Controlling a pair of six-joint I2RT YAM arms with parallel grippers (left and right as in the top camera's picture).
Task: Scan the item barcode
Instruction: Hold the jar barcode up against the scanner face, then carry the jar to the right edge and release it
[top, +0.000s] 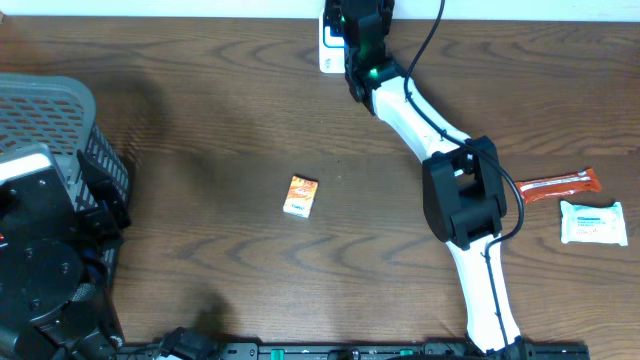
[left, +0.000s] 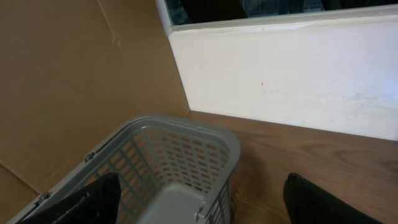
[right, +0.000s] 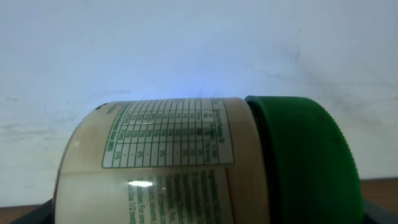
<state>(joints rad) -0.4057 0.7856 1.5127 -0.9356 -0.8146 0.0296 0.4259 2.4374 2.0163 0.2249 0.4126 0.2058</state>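
- grey plastic mesh basket (top: 55, 95) far left; left gripper (left: 200, 183) above it, jaws wide, empty, looks parked clear of the work
- small orange cardboard box (top: 300, 196) loose mid-table
- right gripper (right: 199, 214) clamped on cream-labelled jar with green lid (right: 186, 155), sideways at far edge by white device (top: 328, 45), probably presenting label to scanner

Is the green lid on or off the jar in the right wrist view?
On. The green lid caps the end of the jar, with no gap showing at the seam.
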